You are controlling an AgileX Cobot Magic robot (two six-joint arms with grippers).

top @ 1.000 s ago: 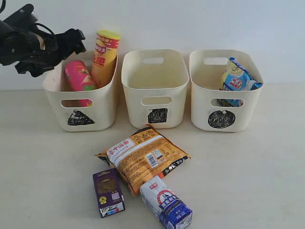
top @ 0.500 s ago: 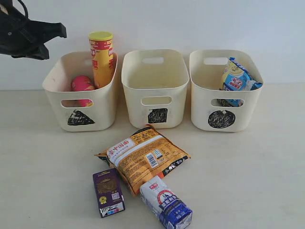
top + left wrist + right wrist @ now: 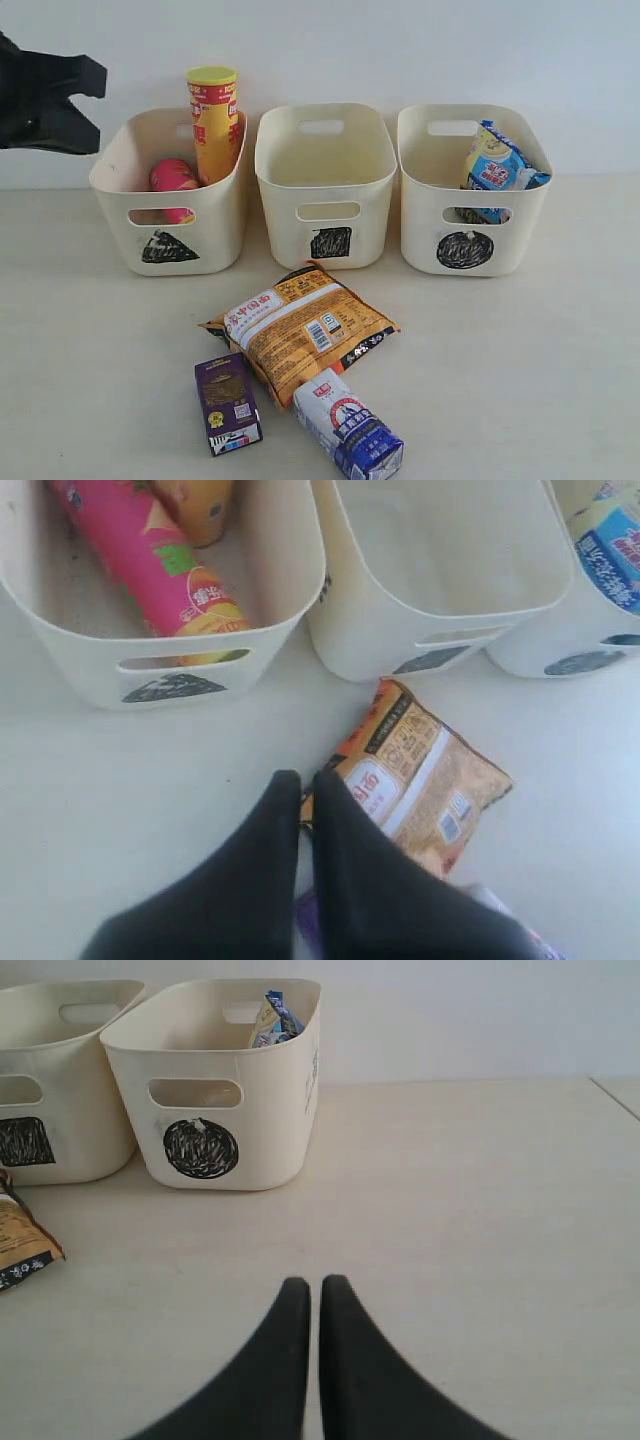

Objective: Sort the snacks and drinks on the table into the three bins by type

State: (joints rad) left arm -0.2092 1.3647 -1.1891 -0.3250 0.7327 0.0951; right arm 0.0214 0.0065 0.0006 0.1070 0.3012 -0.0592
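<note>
Three cream bins stand in a row: triangle bin (image 3: 170, 225), square bin (image 3: 325, 200), circle bin (image 3: 470, 215). The triangle bin holds an upright yellow canister (image 3: 213, 120) and a lying pink canister (image 3: 173, 178) (image 3: 150, 565). A blue-white bag (image 3: 497, 165) is in the circle bin. On the table lie an orange-brown bag (image 3: 300, 330), a purple carton (image 3: 227, 403) and a blue-white carton (image 3: 350, 428). My left arm (image 3: 45, 100) hangs high at the far left; its gripper (image 3: 306, 780) is shut and empty. My right gripper (image 3: 308, 1285) is shut over bare table.
The square bin (image 3: 440, 630) is empty inside. The right wrist view shows the circle bin (image 3: 270, 1110) ahead and bare tabletop (image 3: 480, 1210) beside it. A pale wall runs behind the bins.
My left gripper closed and the arm drew back up and to the left from the triangle bin. The pink canister dropped lower into that bin and the yellow canister went from leaning to upright.
</note>
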